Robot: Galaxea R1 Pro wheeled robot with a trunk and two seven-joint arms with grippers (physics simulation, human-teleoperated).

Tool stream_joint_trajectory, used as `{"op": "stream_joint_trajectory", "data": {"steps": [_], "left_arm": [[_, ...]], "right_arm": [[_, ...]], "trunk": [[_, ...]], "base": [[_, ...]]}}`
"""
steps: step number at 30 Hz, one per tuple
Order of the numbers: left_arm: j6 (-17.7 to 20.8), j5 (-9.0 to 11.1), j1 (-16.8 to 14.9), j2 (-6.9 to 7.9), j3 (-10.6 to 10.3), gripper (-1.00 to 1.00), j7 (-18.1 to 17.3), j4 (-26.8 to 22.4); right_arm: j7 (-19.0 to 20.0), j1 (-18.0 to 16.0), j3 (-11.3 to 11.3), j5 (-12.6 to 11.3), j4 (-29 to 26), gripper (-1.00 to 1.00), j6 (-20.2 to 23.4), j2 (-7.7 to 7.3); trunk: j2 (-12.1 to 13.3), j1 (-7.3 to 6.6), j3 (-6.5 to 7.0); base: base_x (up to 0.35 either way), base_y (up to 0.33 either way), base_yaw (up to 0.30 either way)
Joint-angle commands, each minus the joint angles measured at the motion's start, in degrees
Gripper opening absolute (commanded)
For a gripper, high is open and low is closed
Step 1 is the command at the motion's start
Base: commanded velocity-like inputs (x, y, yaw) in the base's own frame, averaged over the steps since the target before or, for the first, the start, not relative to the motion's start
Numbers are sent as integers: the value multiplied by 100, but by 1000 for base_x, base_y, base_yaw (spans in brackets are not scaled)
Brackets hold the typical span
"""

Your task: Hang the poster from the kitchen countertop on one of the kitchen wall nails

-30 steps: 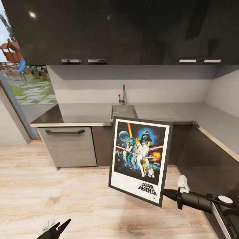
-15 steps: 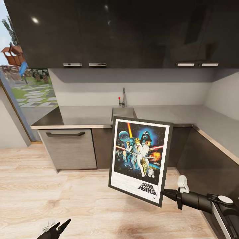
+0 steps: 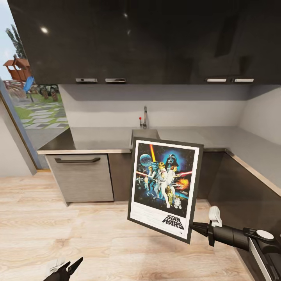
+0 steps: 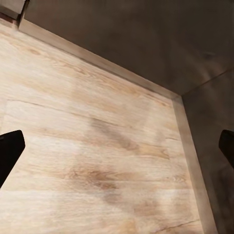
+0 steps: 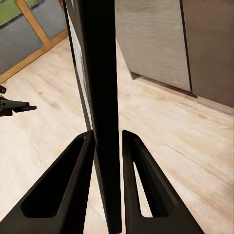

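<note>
In the head view the right gripper is pinching the poster by its lower corner, in the air before the countertop; pickup looks done, carrying is in hand. The next move calls for finding a nail, too small to see here.

The left wrist view is showing fingertips wide apart, holding nothing.

In the right wrist view the poster is edge-on between closed fingers.

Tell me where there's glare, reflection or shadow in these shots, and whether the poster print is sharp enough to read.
Head view: small bright glints on the glossy upper cabinets; the kitchen countertop shows a dull sheen; the poster logo reads clearly, its fine print is blurred. Left wrist view: soft dark shadow patches on the wooden floor. Right wrist view: the poster's edge is a dark, featureless strip.
</note>
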Motion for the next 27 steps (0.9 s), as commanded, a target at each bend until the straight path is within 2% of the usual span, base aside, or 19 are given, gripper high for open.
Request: {"op": "stream_joint_trajectory", "data": {"steps": [1,12,20,27], "left_arm": [[-33,-46,-5,1,44,100,-14,7],[-32,-42,-5,1,44,100,-14,7],[-24,-41,-5,1,44,100,-14,7],[-23,-39,-5,1,44,100,-14,7]], "right_arm": [[31,-4,-4,-18,-1,-100,72,0],[23,-4,-4,-18,-8,-100,75,0],[23,-4,4,-18,-20,-100,74,0],[19,-4,-2,-15,-20,-100,76,0]], "trunk": [[-5,1,3],[-5,1,55],[-5,1,56],[-5,1,56]], "base": [[0,0,0],[0,28,29],[0,249,227],[0,287,52]]}}
